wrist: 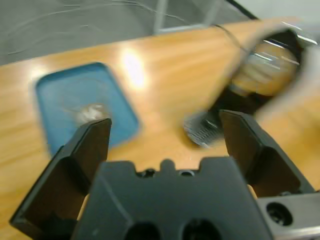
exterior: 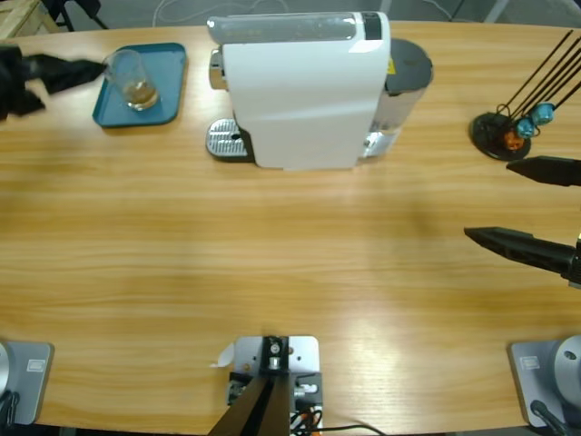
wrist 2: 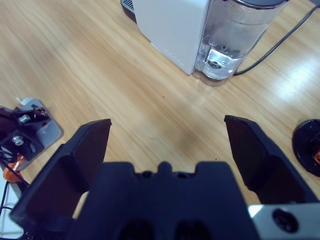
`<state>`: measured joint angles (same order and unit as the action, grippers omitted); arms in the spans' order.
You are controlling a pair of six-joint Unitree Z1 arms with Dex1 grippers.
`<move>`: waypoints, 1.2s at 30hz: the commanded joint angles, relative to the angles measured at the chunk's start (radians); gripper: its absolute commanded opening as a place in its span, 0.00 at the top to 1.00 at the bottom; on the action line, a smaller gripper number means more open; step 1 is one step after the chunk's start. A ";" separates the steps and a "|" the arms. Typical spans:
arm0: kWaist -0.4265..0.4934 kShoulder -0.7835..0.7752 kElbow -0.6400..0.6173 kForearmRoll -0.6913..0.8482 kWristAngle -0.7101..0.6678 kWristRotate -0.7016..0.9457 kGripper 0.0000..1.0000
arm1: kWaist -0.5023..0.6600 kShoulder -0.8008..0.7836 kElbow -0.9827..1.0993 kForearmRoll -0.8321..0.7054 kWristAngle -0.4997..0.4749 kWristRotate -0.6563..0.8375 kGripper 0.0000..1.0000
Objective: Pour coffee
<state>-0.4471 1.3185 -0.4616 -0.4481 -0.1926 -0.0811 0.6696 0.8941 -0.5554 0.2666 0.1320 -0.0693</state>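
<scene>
Both grippers, left and right, stand spread with nothing between the jaws. Only the high view shows the coffee: shallow pale brown in a glass on the teal tray, just beyond the left jaws.

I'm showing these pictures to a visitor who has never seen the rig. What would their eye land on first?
The big white coffee machine at the table's far middle, with its clear water tank behind. Next, the blue tray at far left holding a glass with a little coffee, the left hand open beside it. At the right edge, the open right hand lies near a black pod rack.
</scene>
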 commanded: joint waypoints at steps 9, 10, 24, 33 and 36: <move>-0.282 -0.299 0.073 0.359 -0.084 0.034 0.13 | 0.008 0.087 0.012 0.007 0.051 -0.029 0.00; -0.285 -0.292 0.073 0.358 -0.085 0.042 0.16 | 0.008 0.093 0.010 0.008 0.052 -0.029 0.00; -0.315 -0.194 0.070 0.356 -0.088 0.034 0.23 | 0.008 0.076 0.009 0.013 0.046 -0.034 0.00; -0.315 -0.188 0.073 0.356 -0.088 0.016 0.23 | 0.008 0.053 0.011 0.013 0.041 -0.038 0.00; -0.315 -0.183 0.072 0.356 -0.090 0.011 0.23 | 0.008 0.040 0.014 0.013 0.041 -0.038 0.00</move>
<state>-0.7539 1.0967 -0.3941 -0.1081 -0.2805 -0.0590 0.6699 0.9596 -0.5569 0.2666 0.1688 -0.0957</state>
